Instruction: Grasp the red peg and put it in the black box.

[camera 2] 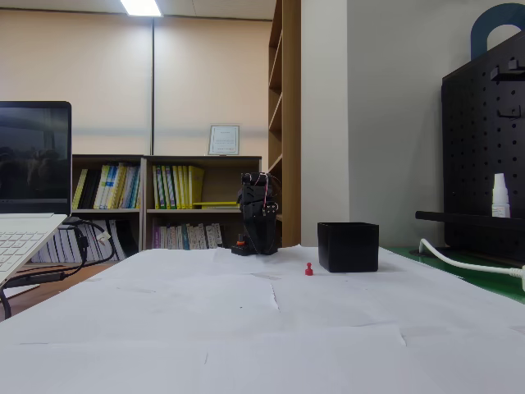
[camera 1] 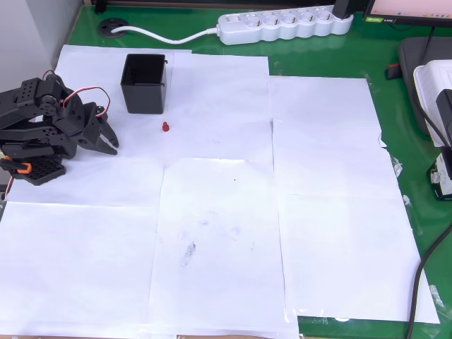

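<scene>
Surface (camera 1: 395,63): green top, mostly covered by taped-down white paper sheets (camera 1: 219,233).

Arm (camera 1: 42,127): black, folded up at the left edge of the overhead view, orange clip (camera 1: 20,167) on its lower part. In the fixed view it sits at the far end of the sheets, seen head-on.

Power strip (camera 1: 286,24): white, at the top edge of the overhead view, well away from the fingers, cable running left.

Laptop (camera 2: 33,189): left side of the fixed view, far from the fingers.

Black box (camera 1: 145,82): upright, open top, on the paper just above and right of the fingers in the overhead view, not touching them. In the fixed view it stands right of the arm.

Fingers (camera 1: 106,138): two dark tips pointing right and down over the paper. The tips look slightly apart in the overhead view, only a small gap. Nothing between them, nothing touching them. The fixed view is too dark and small to confirm the gap.

Red peg (camera 1: 165,127): lying on the paper to the right of the fingers, near but clearly apart, just below the box's lower right corner. In the fixed view it stands between arm and box, just left of the box (camera 2: 308,268).
</scene>
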Controlling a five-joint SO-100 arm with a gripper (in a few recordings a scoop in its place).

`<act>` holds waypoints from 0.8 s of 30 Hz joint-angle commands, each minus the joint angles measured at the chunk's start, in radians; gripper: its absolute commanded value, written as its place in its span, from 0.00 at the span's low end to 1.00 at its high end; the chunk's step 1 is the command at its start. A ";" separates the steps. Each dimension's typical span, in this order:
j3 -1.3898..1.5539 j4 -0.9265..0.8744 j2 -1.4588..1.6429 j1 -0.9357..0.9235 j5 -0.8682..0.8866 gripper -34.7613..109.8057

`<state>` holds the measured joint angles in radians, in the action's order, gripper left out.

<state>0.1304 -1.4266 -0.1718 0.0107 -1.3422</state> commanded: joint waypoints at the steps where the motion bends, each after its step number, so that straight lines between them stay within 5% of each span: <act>1: -0.026 -0.048 -0.015 -0.032 -0.008 0.24; 14: -0.025 -0.029 -0.014 -0.032 -0.060 0.24; 24: 0.144 0.529 0.242 -0.163 -0.362 0.24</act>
<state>0.1289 -1.0109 -0.0414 -0.1350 -1.6137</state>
